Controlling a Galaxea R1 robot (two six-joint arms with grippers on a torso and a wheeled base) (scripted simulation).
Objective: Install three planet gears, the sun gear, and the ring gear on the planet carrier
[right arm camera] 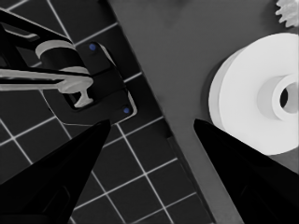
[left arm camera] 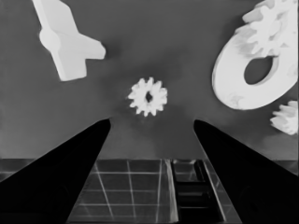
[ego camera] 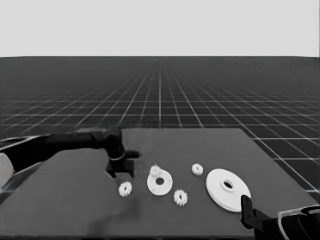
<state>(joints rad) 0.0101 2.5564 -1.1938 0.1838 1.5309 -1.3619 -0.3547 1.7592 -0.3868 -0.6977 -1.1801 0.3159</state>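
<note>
Four small planet gears show on the dark table (ego camera: 75, 200), all placed here against the smaller round part (ego camera: 160, 182), the planet carrier near the table's middle: one gear (ego camera: 155, 171) rests on the carrier's far rim, one (ego camera: 125, 189) lies to its left, one (ego camera: 180, 197) just in front and to its right, and one (ego camera: 197, 169) to its right and slightly farther back. The larger round part (ego camera: 228, 189), the ring gear with its raised hub, lies flat farther right of the carrier, apart from it. The left gripper (ego camera: 120, 172) hangs just left of the carrier, jaws wide apart and holding nothing; in its wrist view the left-hand gear (left arm camera: 148, 96) sits beyond its fingertips, with a thin white piece (left arm camera: 65, 42) off to one side. The right gripper (ego camera: 247, 210) waits at the table's near right corner, close to the ring gear (right arm camera: 261, 98), jaws spread wide and empty.
</note>
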